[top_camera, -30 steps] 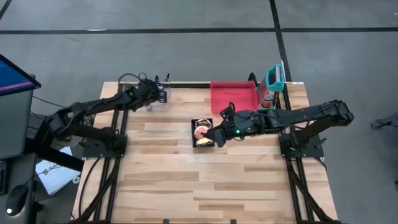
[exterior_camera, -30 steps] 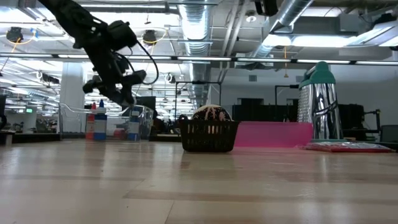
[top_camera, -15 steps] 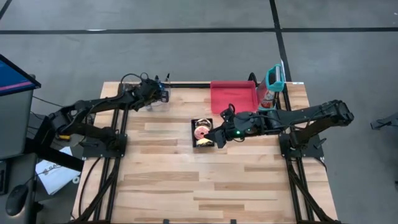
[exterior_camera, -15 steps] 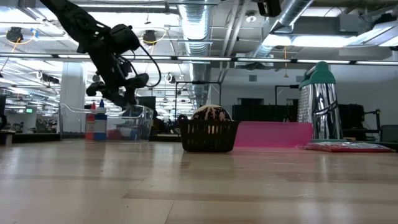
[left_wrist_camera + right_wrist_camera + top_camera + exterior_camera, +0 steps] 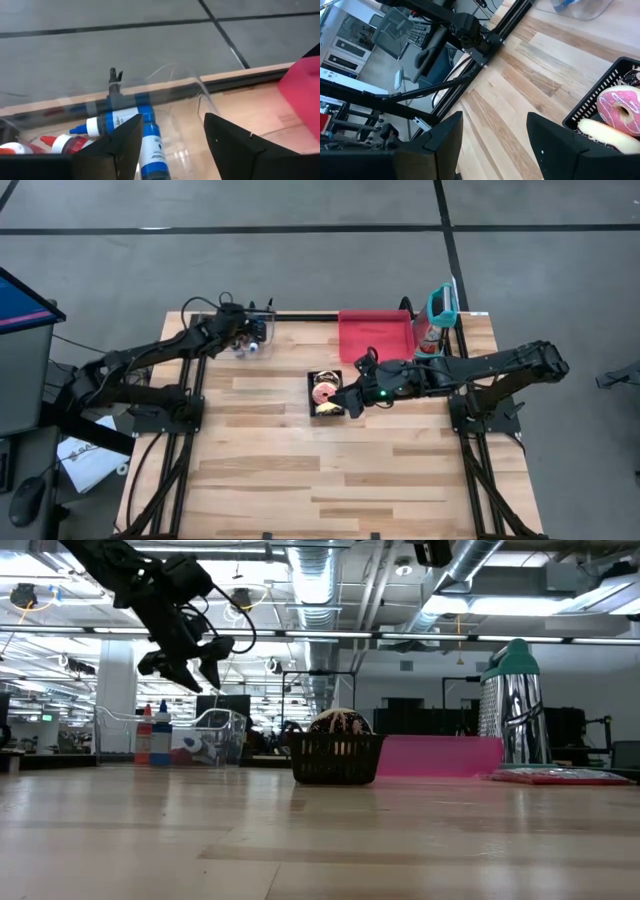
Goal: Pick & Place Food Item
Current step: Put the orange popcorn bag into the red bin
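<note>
Here the left claw (image 5: 190,668) hovers spread above the clear plastic bin (image 5: 243,340) of bottles. The right claw (image 5: 352,406), also spread, hovers high above the right edge of the black mesh basket (image 5: 326,394) holding a pink-frosted doughnut (image 5: 618,107).

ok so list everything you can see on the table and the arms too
black basket: one, black mesh, middle of the table
doughnut: one, pink icing, in the basket
pale food item: one, cream-yellow, in the basket beside the doughnut
clear bin: one, transparent, far left part of the table
bottles: several, white with blue or red, lying in the clear bin
red tray: one, red, far side of the table right of the bin
grater: one, metal with teal top, far right corner by the tray
left claw: one, dark, open, raised above the clear bin
right claw: one, dark, open, high above the basket's right edge
</note>
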Controlling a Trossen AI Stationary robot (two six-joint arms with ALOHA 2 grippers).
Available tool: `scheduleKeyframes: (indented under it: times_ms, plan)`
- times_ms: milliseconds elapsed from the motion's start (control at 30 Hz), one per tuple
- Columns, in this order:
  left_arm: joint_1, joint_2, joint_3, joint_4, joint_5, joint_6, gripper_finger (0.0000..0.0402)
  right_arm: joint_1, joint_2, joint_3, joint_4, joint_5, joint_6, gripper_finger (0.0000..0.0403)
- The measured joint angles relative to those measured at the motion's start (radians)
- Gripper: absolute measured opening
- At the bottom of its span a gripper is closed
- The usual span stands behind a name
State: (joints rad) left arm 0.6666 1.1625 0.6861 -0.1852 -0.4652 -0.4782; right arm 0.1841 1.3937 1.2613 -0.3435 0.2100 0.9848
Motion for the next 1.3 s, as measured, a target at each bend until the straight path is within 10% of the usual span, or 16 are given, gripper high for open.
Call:
scheduleKeyframes:
  times_ms: [200, 667, 1300]
  plan:
    - [0.0, -0.062, 0.0, 0.0, 0.045, -0.001, 0.0215, 0.014, 0.0, 0.0, -0.054, 0.022, 0.006, 0.0211]
    - [-0.149, -0.269, 0.0, 0.01, 0.536, 0.032, 0.0203, 0.12, 0.0, -0.015, -0.751, 0.147, 0.412, 0.0209]
    - [-0.697, -0.339, 0.001, 0.18, 0.25, 0.09, 0.0215, 0.045, 0.383, -0.142, -0.839, 0.105, 0.337, 0.0165]
